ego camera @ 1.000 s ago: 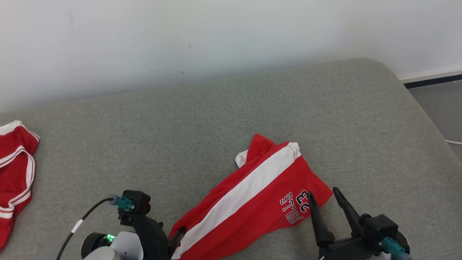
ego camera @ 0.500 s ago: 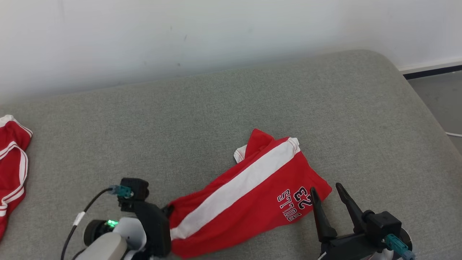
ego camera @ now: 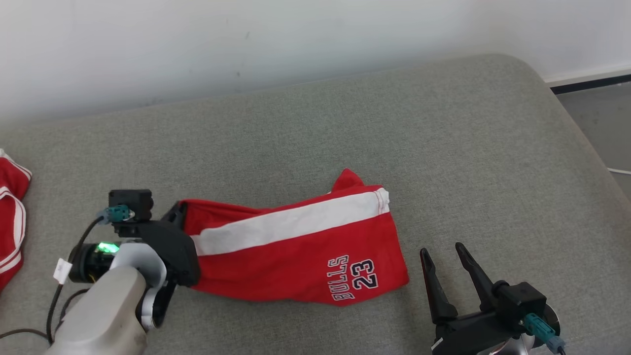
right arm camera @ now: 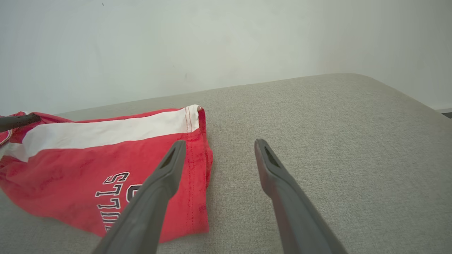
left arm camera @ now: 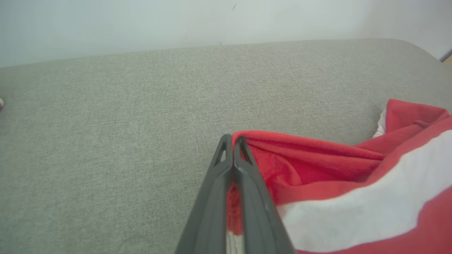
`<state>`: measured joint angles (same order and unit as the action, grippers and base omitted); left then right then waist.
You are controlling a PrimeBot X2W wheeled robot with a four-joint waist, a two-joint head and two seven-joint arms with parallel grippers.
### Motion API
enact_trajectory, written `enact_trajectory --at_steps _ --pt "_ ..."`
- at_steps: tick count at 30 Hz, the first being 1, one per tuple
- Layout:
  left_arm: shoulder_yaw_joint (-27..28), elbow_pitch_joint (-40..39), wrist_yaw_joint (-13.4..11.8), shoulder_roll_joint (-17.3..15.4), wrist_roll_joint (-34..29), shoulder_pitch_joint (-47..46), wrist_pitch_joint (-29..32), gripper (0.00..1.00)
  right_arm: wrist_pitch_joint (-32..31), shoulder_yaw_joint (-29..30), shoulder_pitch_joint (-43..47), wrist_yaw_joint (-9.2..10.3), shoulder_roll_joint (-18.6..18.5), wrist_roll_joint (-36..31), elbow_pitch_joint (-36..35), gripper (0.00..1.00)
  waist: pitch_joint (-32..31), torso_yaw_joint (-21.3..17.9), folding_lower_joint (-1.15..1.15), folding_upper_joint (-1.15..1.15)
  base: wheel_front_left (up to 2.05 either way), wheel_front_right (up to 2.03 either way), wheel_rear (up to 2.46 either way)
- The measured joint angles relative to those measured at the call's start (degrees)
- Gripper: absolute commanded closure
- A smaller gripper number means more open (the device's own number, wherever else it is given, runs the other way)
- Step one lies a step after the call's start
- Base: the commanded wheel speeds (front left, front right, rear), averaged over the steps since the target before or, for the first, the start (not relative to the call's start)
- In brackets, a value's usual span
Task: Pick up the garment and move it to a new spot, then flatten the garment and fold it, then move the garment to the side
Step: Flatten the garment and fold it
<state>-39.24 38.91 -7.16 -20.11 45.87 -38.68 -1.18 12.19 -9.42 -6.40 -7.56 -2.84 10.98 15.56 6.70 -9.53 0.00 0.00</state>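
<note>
Your left gripper [left arm camera: 233, 143] is clamped on the garment's [ego camera: 296, 246] red edge. Its wrist view shows cloth squeezed between the closed fingers, where the head view has the gripper's body in the way. The garment lies stretched from that grip across the grey cushion [ego camera: 345, 123] toward your right gripper [ego camera: 441, 249], whose fingers stand apart and empty just beside the hem; the head view shows a gap there.

surface: grey cushion [ego camera: 296, 138] | backdrop: white wall [ego camera: 246, 34] | far left: second red garment [ego camera: 9, 229]
</note>
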Motion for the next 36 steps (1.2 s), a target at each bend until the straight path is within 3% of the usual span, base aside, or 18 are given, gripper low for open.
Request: enact_trajectory --at_steps 4,5,6,12,18,22,26,32,36 --pt "0.7 2.9 0.1 0.5 -0.4 -1.5 -3.2 1.0 0.0 0.0 -0.4 0.0 0.0 0.0 0.1 0.0 0.4 -0.5 0.0 0.0 0.0 0.0 0.0" --pt "0.9 3.5 0.2 0.9 -0.4 -1.7 -4.1 0.79 0.0 0.1 -0.4 0.0 0.0 0.0 0.2 0.0 0.4 -0.6 0.0 0.0 0.0 0.0 0.0" --pt "0.9 3.9 0.3 1.2 -0.4 -1.7 -5.0 0.0 0.0 0.1 -0.4 0.0 0.0 0.0 0.2 0.0 0.5 -0.6 0.0 0.0 0.0 0.0 0.0" --pt "1.8 4.8 2.7 3.8 0.6 0.9 -11.1 0.0 0.2 1.0 -0.3 0.0 0.0 0.0 0.3 0.0 0.0 0.4 0.0 0.0 0.0 0.0 0.0" --pt "6.5 0.7 2.5 4.3 0.6 5.3 -13.7 0.0 0.2 1.4 0.0 0.0 0.0 -0.1 0.3 0.0 -0.7 1.8 0.0 0.0 0.0 0.0 0.0" --pt "17.8 -13.4 0.6 5.3 -6.8 14.0 -13.9 0.0 -0.1 1.6 0.7 0.0 0.0 -0.1 0.4 0.0 -1.9 3.4 0.0 0.0 0.0 0.0 0.0" --pt "25.6 -22.7 1.2 8.4 -13.0 23.2 -13.9 0.0 -0.5 1.6 1.1 0.0 0.0 -0.3 0.4 0.0 -3.3 4.6 0.0 0.0 0.0 0.0 0.0" --pt "32.7 -29.6 4.2 12.7 -22.4 32.5 -13.9 0.0 -2.0 2.6 0.1 0.0 0.0 -0.3 1.2 0.0 -4.9 6.9 -0.01 0.0 0.0 0.0 0.0" --pt "35.3 -32.0 5.2 14.5 -26.7 36.7 -13.9 0.0 -6.2 4.9 -3.9 0.01 0.0 5.1 4.5 0.0 -5.4 8.4 -0.01 -0.01 0.0 0.0 0.0"
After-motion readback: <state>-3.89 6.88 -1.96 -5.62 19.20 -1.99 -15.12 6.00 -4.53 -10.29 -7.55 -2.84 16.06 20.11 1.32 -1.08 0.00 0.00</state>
